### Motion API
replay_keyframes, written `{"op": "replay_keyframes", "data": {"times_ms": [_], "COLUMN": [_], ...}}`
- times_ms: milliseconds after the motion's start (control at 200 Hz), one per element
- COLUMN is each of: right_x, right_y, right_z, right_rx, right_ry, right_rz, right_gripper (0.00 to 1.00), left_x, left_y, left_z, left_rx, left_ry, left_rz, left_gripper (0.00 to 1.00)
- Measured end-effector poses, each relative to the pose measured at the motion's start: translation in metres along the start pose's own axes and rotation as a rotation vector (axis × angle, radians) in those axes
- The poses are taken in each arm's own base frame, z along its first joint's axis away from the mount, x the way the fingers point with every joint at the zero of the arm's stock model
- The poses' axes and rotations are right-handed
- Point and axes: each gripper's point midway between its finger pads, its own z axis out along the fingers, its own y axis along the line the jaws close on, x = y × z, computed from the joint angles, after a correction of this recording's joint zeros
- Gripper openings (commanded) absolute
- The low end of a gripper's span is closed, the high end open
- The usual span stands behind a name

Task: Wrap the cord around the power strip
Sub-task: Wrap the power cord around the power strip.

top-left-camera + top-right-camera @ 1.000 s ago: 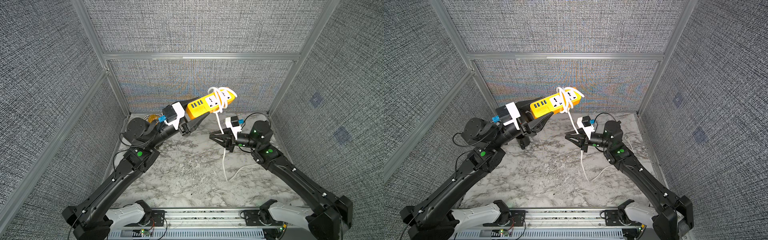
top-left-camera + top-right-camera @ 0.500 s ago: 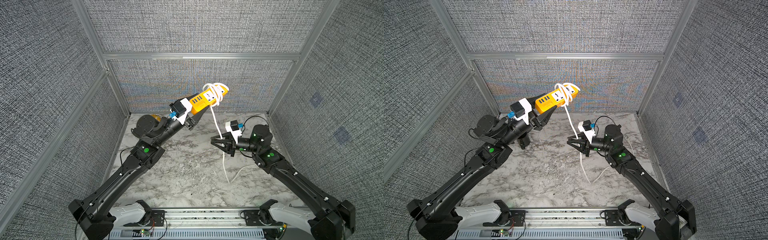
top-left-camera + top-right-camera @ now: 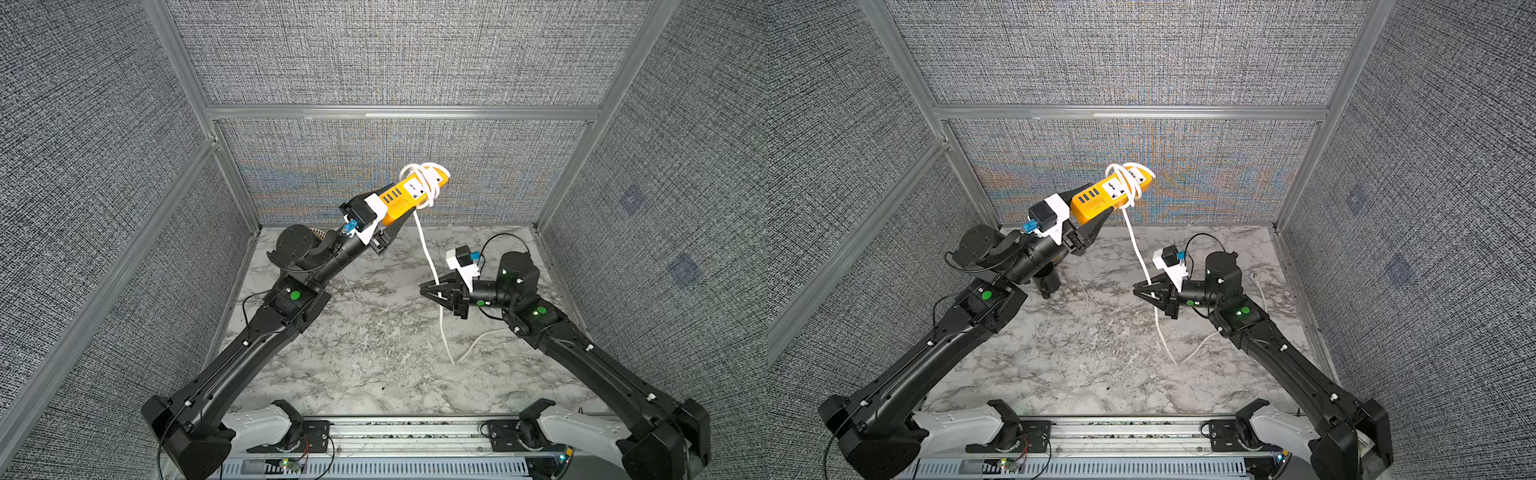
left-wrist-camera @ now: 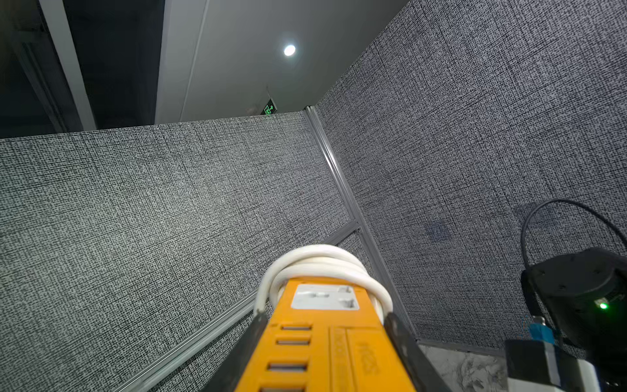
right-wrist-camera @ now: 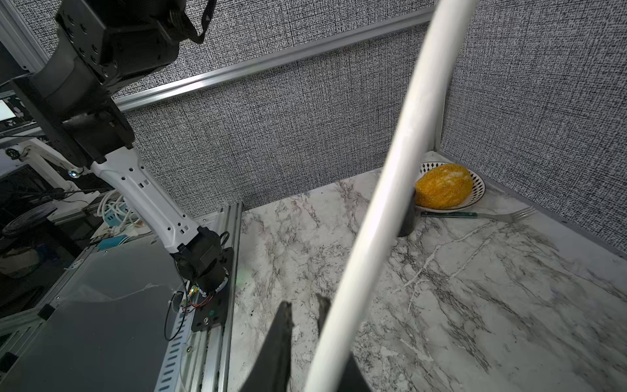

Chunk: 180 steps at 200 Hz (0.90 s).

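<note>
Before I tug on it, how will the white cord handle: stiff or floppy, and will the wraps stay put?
Probably semi-stiff: the cord hangs in a smooth curve, and its loops stand off the power strip. Those loose wraps could slip off its free end. Its smooth jacket looks slippery.

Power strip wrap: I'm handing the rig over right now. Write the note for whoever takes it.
Left end effector: shut on the power strip, held up above the table.
Right end effector: nearly shut at the hanging cord; a firm grip cannot be confirmed.
Done: a few loops sit around the strip's far end.
To do: wind on the rest, which hangs down and trails on the table.
</note>
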Motion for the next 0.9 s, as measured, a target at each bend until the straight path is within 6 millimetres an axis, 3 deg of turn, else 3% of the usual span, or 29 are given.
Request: {"op": "replay_keyframes", "data": {"times_ms": [135,220,420,611,901], "right_x": [0.003,0.0,-0.032,-0.071,-0.113], "right_y": [0.002,0.005,0.022,0.03,0.02], "right_z": [0.0,-0.001,-0.009,-0.022,-0.038], "right_rx": [-0.003,-0.006,0.035,0.154,0.312], "right_ry": [0.017,0.028,0.051,0.103,0.22], "right_rz": [0.001,-0.008,-0.115,-0.267,-0.46], "right_gripper": [0.0,0.0,0.0,0.0,0.0], "left_x": [0.003,0.009,0.058,0.1,0.121], "left_y": [0.003,0.003,0.003,-0.012,-0.056], "left_z": [0.003,0.006,0.004,-0.019,-0.059], "left_rx": [-0.004,0.001,0.004,0.1,0.358], "left_ry": [0.006,0.029,0.215,0.416,0.565], "left_rz": [0.018,0.056,0.196,0.256,0.212], "left_gripper": [0.0,0.0,0.0,0.0,0.0]}}
